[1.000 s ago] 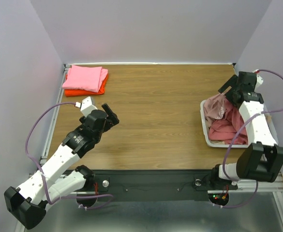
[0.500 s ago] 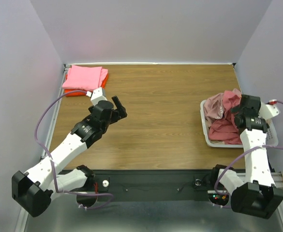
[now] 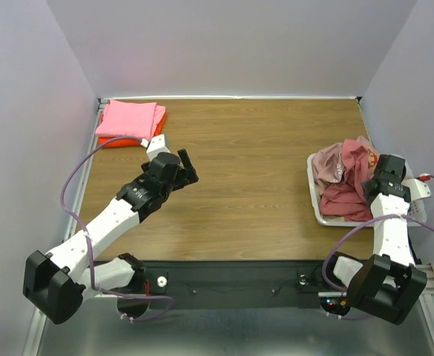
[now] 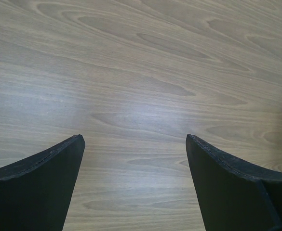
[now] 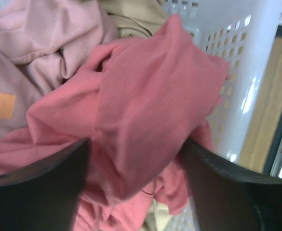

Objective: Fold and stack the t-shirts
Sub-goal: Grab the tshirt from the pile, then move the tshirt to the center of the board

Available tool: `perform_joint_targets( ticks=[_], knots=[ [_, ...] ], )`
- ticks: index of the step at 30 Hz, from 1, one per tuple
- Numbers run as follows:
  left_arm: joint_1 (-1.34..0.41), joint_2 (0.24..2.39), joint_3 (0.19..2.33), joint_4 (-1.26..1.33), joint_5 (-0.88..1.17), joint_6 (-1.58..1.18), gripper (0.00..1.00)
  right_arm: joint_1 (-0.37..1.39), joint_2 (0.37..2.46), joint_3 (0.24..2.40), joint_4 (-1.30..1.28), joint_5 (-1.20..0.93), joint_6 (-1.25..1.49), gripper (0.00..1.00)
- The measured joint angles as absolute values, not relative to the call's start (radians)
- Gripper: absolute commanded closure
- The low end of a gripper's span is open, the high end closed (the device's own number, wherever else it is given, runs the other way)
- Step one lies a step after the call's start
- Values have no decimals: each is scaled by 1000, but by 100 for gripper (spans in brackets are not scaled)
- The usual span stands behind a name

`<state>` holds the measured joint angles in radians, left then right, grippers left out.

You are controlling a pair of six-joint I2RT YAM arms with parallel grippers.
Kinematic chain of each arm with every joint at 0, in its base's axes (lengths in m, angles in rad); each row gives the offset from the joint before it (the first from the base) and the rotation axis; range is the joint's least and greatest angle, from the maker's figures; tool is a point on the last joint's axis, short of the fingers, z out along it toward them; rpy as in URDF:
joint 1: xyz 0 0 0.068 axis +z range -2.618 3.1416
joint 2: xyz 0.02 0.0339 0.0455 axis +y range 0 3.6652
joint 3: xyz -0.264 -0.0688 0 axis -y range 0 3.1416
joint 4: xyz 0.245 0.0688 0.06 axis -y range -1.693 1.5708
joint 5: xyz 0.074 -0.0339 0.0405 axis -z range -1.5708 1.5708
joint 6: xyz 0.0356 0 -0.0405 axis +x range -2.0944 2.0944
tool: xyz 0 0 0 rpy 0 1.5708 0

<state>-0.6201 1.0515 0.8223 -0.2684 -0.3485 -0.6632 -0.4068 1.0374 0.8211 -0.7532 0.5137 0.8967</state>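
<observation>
Key relation: your right gripper (image 5: pixel 133 159) sits directly over the basket, and a raised fold of the rose-red t-shirt (image 5: pixel 145 115) lies between its two fingers; the fold's ridge runs away from the wrist toward the basket's wall.
Right jaws: wide, one finger on each side of the fold; you cannot tell yet whether they pinch the cloth.
Left jaws: your left gripper (image 4: pixel 133 183) stands fully wide over bare wood, holding nothing.
Nearer arm: the right, by far; the left gripper is well apart, in the left half of the tabletop (image 3: pixel 261 148).
Basket: the white mesh basket (image 3: pixel 314 204) at the tabletop's right edge holds the rose-red shirt on top, the pale pink printed t-shirt (image 5: pixel 30 57) beside it, and a beige one (image 5: pixel 131 14) behind.
Stack: a folded light pink t-shirt (image 3: pixel 130 119) lies on an orange t-shirt (image 3: pixel 157 133) in the far-left corner.
Judged next: close on the fold and lift it clear of the basket.
</observation>
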Motion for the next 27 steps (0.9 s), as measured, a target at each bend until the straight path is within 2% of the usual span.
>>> perform_joint_targets(
  ticks=[1,2,4,10,16,21,27],
  knots=[
    [-620,1050,822,-270,-349,-663,2,-411,1044,814,-745,505,900,50],
    [-620,1047,822,-272,-351,-663,2,-416,1049,810,-740,500,905,78],
    [-620,1037,822,-278,-354,-663,2,-426,1056,807,-732,497,906,100],
    [-620,989,822,-280,-364,-663,2,-432,1034,866,-736,505,869,100],
    [-620,982,822,-282,-371,-665,2,-432,986,1174,-747,473,790,100],
    [-620,971,821,-280,-373,-666,2,-433,1035,1533,-741,256,701,100],
    [-620,970,821,-280,-375,-666,2,-437,1175,1823,-673,-103,682,100]
  ],
)
